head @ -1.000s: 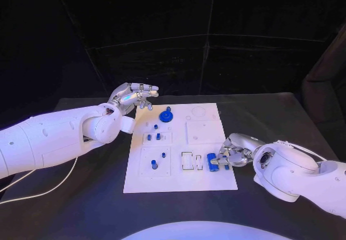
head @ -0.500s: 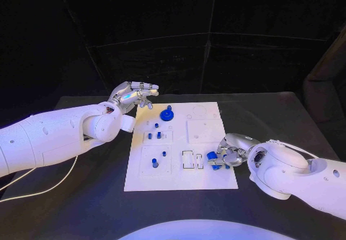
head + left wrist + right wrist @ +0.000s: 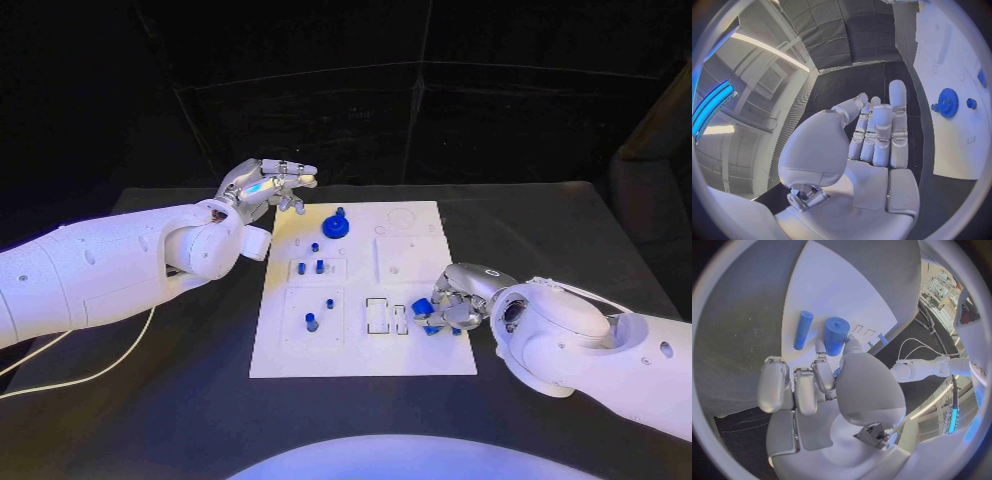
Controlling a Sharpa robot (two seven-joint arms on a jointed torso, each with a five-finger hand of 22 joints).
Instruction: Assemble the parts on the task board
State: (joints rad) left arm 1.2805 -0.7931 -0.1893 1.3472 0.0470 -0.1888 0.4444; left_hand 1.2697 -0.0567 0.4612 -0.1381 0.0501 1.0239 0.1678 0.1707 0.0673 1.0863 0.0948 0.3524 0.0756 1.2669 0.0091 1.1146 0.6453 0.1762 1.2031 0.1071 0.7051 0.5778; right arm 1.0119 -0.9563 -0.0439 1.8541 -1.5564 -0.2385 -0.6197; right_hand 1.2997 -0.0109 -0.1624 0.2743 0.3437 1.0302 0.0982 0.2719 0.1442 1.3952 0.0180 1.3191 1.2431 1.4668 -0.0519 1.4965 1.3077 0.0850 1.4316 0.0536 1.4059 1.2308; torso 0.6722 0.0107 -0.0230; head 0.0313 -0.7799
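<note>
Right robot hand (image 3: 454,305) pinching blue cylinder (image 3: 836,336) at task board's (image 3: 418,355) right edge, left robot hand (image 3: 267,186) empty, fingers together, off its far-left corner

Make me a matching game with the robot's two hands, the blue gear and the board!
Things:
1. left robot hand
2. right robot hand
3. gear
4. board

States:
A. white, flat on the table
B. pinches a blue cylinder
C. blue, sits on the board's far end
D. holds nothing, raised beside the board's far corner

Pairs: 1-D, 2-B, 3-C, 4-A
</note>
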